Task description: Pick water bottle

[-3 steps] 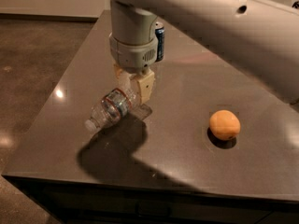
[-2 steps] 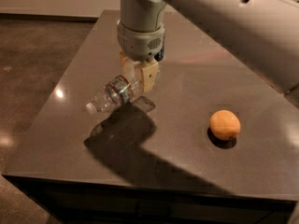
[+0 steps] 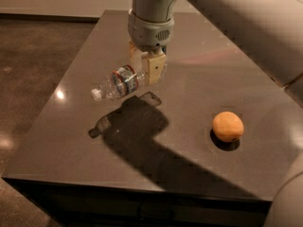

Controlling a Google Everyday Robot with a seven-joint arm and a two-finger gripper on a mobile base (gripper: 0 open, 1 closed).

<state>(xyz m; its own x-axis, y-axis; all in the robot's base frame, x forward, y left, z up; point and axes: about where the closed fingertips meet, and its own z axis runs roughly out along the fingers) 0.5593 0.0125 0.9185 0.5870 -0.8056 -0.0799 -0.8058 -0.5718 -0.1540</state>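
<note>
The water bottle (image 3: 118,84) is clear ribbed plastic with a white cap at its left end and a label band near its middle. It hangs nearly level above the dark table (image 3: 57,141), cap tilted slightly down to the left. My gripper (image 3: 143,70) comes down from above and is shut on the bottle's right end, its tan fingers (image 3: 154,69) on either side. The bottle's shadow lies on the table below it.
An orange (image 3: 227,126) rests on the table at the right. My grey arm (image 3: 236,27) crosses the upper right. The table's front edge runs along the bottom, its left edge borders the brown floor (image 3: 33,56). The blue soda can is hidden.
My gripper has risen and moved back with the bottle in it. The bottle has left the table and now hangs above its shadow. The soda can is now hidden behind the gripper.
</note>
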